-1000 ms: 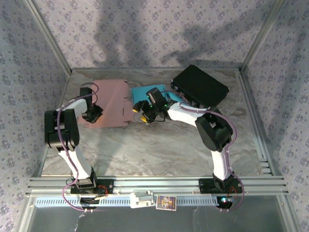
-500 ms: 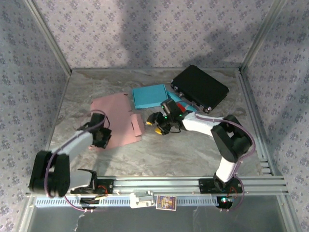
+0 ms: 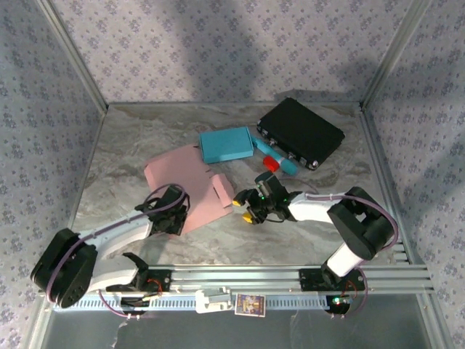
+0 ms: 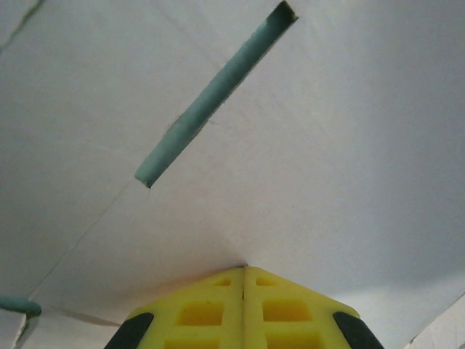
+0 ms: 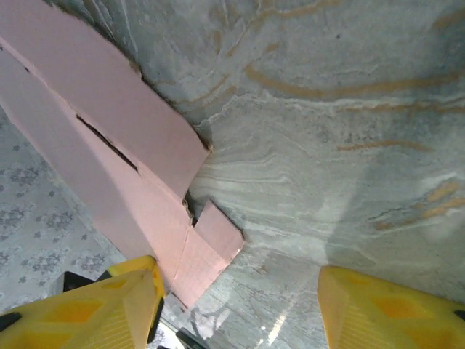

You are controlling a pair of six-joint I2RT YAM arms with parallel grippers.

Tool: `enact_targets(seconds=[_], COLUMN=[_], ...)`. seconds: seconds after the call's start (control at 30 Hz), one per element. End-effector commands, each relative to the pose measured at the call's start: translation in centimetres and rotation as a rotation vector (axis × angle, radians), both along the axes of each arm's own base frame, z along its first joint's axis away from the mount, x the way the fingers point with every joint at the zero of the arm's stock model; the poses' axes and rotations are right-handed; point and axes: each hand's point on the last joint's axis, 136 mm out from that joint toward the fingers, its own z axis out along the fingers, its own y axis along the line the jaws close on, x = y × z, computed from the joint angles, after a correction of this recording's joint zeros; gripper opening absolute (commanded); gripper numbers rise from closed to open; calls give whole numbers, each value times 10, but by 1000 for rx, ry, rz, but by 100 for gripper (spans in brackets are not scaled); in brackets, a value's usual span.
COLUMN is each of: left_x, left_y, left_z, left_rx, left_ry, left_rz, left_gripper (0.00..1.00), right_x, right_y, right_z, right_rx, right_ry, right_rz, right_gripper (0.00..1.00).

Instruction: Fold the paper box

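**Top external:** fixed high behind the arm bases (image 3: pixel 338 276), looking down and forward over the whole marble table (image 3: pixel 218 246). **Left wrist:** looking along its fingers (image 4: pixel 196 316), almost against the pink paper box (image 4: pixel 305 160). **Right wrist:** low over the tabletop, facing down. The box at its frame left appears in both other views.

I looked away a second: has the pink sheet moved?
Yes. The pink sheet has slid toward the near edge of the table and slightly right; the black case stayed put.
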Motion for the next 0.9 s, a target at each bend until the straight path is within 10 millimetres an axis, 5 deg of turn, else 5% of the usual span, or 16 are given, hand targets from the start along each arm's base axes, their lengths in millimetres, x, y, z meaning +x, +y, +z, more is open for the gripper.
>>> enact_targets(seconds=[0.0,0.2,0.87], left_x=[-14,-18,-18], left_y=[-3,-5,-8], left_z=[-10,-6,-8], left_rx=[-3,3,-5], left_ry=[62,69,66], left_rz=[54,40,20], left_gripper=[6,5,4], right_x=[24,44,47], right_y=[2,8,16], right_z=[12,14,-10], right_rx=[60,73,130], right_ry=[-80,-142,-150], right_rz=[-98,-129,-212], right_gripper=[61,55,41])
